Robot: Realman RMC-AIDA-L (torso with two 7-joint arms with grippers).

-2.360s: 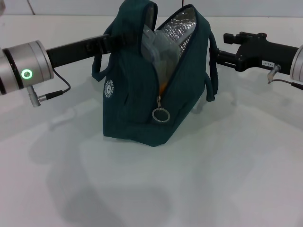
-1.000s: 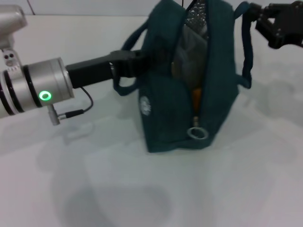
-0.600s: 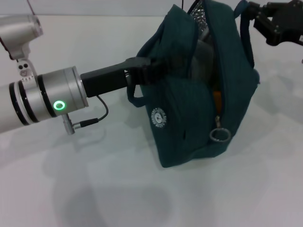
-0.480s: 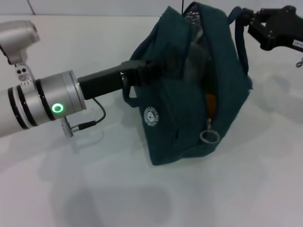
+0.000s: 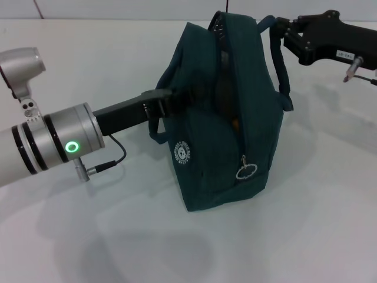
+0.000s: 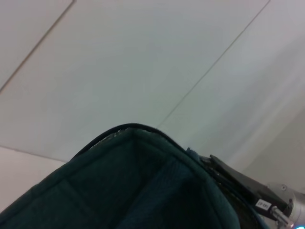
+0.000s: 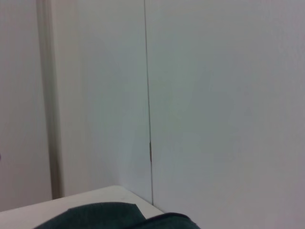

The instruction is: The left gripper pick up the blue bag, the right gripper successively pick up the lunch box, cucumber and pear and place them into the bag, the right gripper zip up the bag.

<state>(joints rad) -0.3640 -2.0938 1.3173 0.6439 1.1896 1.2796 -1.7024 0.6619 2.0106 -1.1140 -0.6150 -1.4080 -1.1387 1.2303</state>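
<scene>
The blue bag [image 5: 224, 124] stands upright on the white table, its white logo [image 5: 183, 151] facing me. Its top opening is a narrow slit, and the zipper's ring pull [image 5: 245, 172] hangs low on the front end. A sliver of orange, likely the pear [image 5: 235, 124], shows in the slit. The lunch box and cucumber are hidden. My left gripper [image 5: 168, 99] is shut on the bag's left side by its handle. My right gripper [image 5: 281, 34] is at the bag's top right, against the right handle [image 5: 281, 71]. The bag's top also fills the lower part of the left wrist view [image 6: 143, 191].
The white table [image 5: 306, 224] stretches around the bag. The left arm's silver cuff with the green ring light [image 5: 72, 147] and its cable lie low at the left. The right arm [image 6: 257, 193] shows beyond the bag in the left wrist view. A wall stands behind.
The bag leaned over to the right, then came back upright and a little left. Its opening has narrowed. My right gripper has moved up to the bag's right handle.
</scene>
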